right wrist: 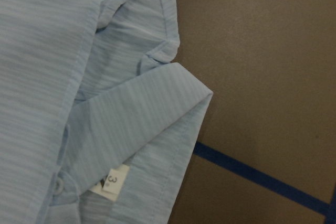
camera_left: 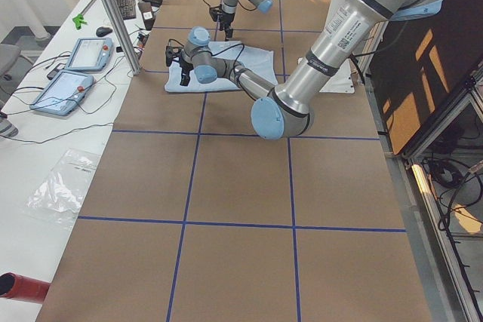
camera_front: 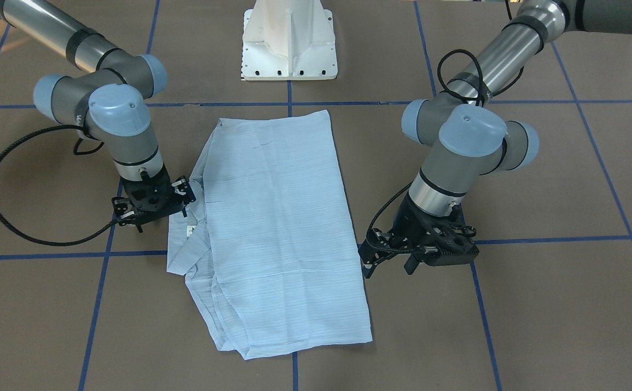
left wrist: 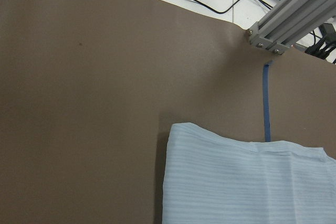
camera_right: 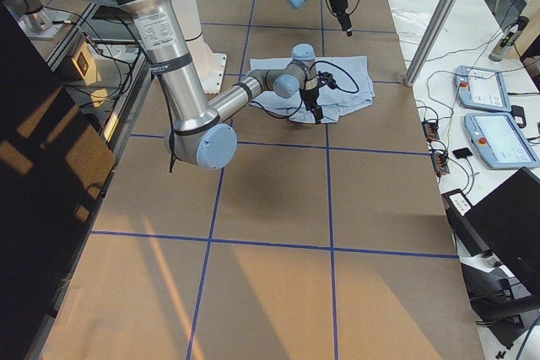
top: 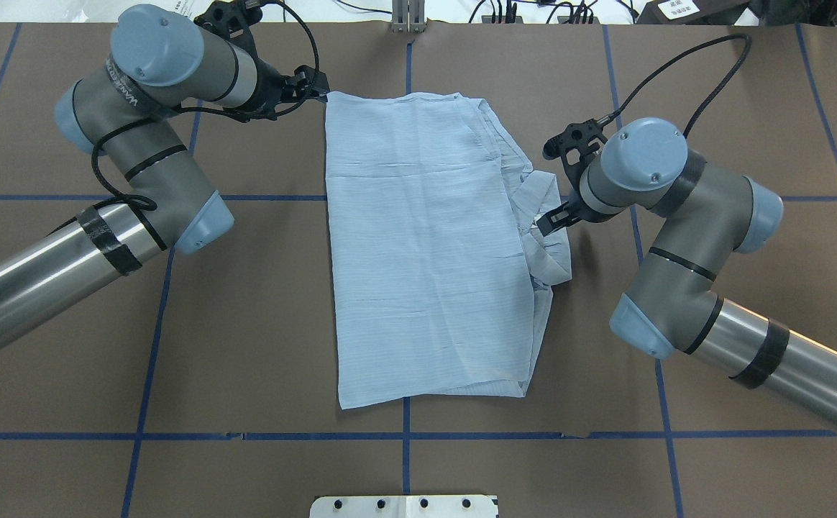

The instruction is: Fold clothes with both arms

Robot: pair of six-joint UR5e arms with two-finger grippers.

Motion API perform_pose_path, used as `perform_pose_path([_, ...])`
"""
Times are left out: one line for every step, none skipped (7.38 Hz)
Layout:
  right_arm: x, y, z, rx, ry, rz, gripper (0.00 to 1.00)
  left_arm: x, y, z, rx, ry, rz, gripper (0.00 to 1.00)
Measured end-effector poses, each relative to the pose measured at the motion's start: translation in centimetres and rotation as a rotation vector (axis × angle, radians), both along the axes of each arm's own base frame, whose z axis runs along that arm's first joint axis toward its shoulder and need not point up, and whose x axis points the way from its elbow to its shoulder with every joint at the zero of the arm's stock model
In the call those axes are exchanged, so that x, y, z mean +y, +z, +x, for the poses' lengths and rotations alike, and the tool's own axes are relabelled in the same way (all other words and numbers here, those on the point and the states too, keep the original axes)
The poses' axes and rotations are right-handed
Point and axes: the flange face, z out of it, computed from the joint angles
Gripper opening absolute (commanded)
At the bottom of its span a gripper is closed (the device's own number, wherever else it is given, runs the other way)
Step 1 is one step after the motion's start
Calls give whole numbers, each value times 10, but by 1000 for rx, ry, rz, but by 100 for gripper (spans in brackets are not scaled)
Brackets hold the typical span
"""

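1. Closest to my base [top: 404, 506], the near edge of the light blue shirt [top: 426, 244] lies flat on the brown desk [top: 246, 324], just short of a blue tape line [top: 533, 435]. The shirt is folded into one long strip running away from me.
2. Midway along, on my right, the collar [right wrist: 152, 124] and its white neck label [right wrist: 112, 182] poke out from the strip's side. My right end effector [top: 551, 219] passes just beside the collar. Nothing seems to be in it, and its jaws are wide open. I judge it is heading for the strip's near end.
3. Farthest out, my left end effector [camera_front: 387, 267] waits beside the strip's far left corner. Its jaws are spread and empty, probably so it can pinch the near left corner next.
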Motion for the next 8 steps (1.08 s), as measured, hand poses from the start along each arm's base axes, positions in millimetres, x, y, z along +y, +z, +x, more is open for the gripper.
perform_pose_path([-5, -6, 8, -20, -7, -6, 100, 9, -3, 0, 6, 7, 3, 100])
perform_pose_path([-5, -15, 14, -61, -17, -34, 100, 31, -5, 2, 13, 26, -17, 100])
perform_pose_path([-4, -25, 23, -118, -25, -88, 100, 66, -11, 8, 26, 51, -69, 100])
perform_pose_path([2, -33, 34, -170, -24, -137, 100, 113, -22, 18, 51, 78, -132, 100])
perform_pose_path([13, -38, 47, -206, -6, -175, 100, 164, -33, 30, 74, 99, -193, 99])
perform_pose_path([26, -41, 58, -234, 25, -215, 100, 215, -44, 44, 80, 117, -247, 98])
perform_pose_path([37, -46, 64, -261, 58, -255, 100, 260, -51, 58, 72, 139, -304, 96])
perform_pose_path([47, -52, 65, -281, 79, -286, 100, 301, -51, 77, 55, 160, -360, 94])
